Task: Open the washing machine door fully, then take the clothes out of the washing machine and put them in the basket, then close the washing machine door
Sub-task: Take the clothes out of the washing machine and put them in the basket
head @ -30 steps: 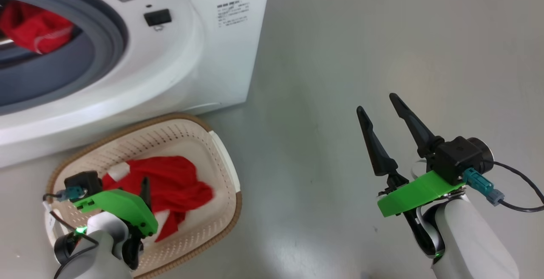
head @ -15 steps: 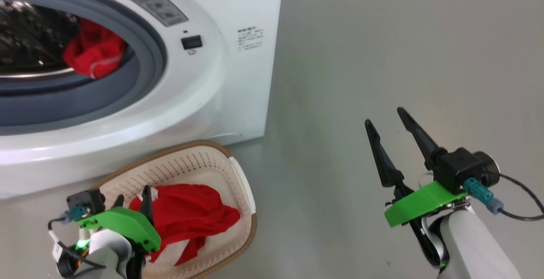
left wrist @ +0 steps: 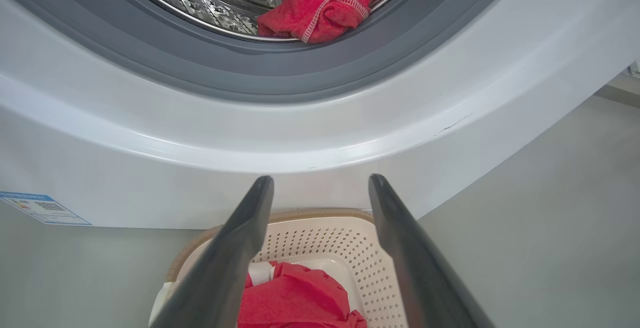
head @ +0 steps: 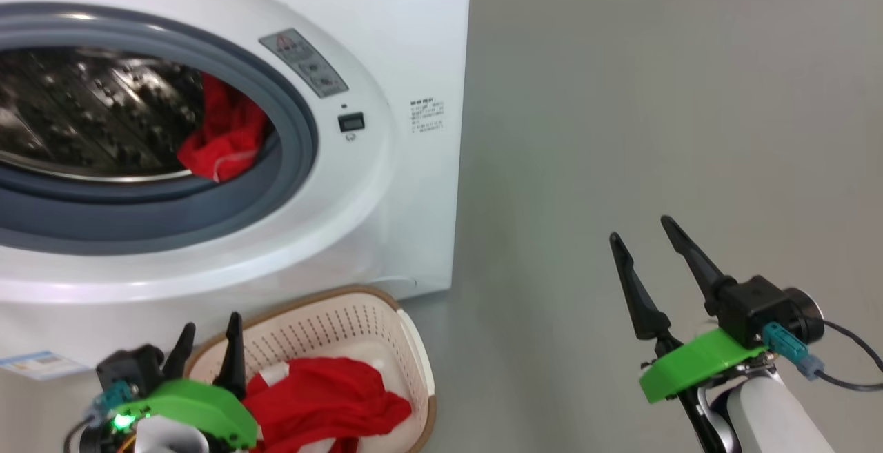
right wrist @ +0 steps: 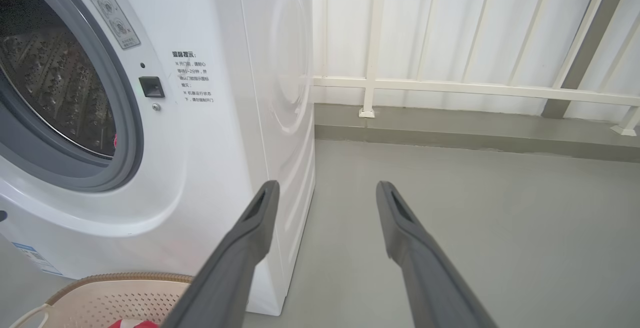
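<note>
- The floor [head: 621, 94] is smooth, matte grey, with a soft sheen and a few faint specks. To the right of the machine it lies bare.
- The washing machine [head: 386, 232] stands on this floor, white and boxy. Its round opening is uncovered, and a grey rubber ring [head: 296, 129] frames the perforated steel drum [head: 90, 122].
- A red garment [head: 224, 139] lies at the lower right of the drum mouth, resting against the ring. The left wrist view shows its pale stitched hem.
- The basket [head: 372, 322] sits on the floor just in front of the machine's lower right corner. Whether it touches the front panel cannot be told.
- Red clothes [head: 324, 398] with a bit of white are heaped inside the basket.
- The left tool [head: 211, 322] hangs over the basket's near left end. Its fingers are parted with nothing between them, and they point at the machine's front.
- The right tool [head: 640, 227] is well apart to the right over bare floor, fingers spread and empty.
- In the right wrist view, a white railing [right wrist: 450, 88] of upright bars runs beyond the machine's side. It stands on a low grey kerb [right wrist: 450, 128], with a pale wall behind it.
- A warning sticker [head: 303, 63] and a small black latch slot [head: 351, 122] sit on the front panel right of the ring.
- A blue-edged label [left wrist: 40, 208] is stuck low on the front.
</note>
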You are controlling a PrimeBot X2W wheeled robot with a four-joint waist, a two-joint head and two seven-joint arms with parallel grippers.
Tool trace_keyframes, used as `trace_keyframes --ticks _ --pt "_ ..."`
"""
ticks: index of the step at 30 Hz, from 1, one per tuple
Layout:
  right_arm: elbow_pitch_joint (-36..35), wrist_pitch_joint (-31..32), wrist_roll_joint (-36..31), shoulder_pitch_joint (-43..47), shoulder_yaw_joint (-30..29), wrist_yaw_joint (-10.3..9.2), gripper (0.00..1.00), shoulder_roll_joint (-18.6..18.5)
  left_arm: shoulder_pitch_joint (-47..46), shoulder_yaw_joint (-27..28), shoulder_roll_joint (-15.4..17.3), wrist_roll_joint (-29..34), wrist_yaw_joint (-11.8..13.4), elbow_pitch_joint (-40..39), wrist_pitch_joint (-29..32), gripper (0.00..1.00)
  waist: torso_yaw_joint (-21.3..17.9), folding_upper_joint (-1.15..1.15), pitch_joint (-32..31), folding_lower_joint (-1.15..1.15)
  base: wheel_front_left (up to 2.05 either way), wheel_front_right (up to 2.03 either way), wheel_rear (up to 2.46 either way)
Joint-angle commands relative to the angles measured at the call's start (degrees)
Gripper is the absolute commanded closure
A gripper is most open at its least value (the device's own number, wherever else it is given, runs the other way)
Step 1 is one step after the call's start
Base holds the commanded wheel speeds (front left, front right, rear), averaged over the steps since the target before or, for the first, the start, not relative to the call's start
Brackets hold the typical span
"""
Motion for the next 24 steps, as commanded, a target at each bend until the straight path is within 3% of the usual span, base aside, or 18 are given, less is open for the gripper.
trace_keyframes --ticks 1,11,18,24 --pt "-1.4 -0.37 -0.46 0.64 0.55 0.35 0.0 -0.51 1.84 1.94 1.91 1.59 0.54 -3.26 -0.69 0.0 0.67 0.0 -3.85 0.0 0.0 0.0 0.0" --pt "-3.42 -0.37 -1.29 5.4 -1.6 0.35 0.0 -1.08 12.15 4.3 0.82 8.3 1.0 -20.02 -0.69 0.0 1.59 0.0 -10.04 0.0 0.0 0.0 0.0" --pt "-5.74 -0.37 -1.41 8.03 -2.95 0.35 0.0 -1.38 16.43 5.8 0.14 10.2 0.71 -26.32 -0.7 0.0 2.09 0.0 -12.3 0.0 0.0 0.0 0.0" --pt "-7.79 -0.37 -1.17 9.78 -3.34 0.35 0.0 -1.7 20.51 6.07 -0.65 11.52 2.07 -31.32 -0.7 0.0 2.21 0.0 -13.71 0.0 0.0 0.0 0.0"
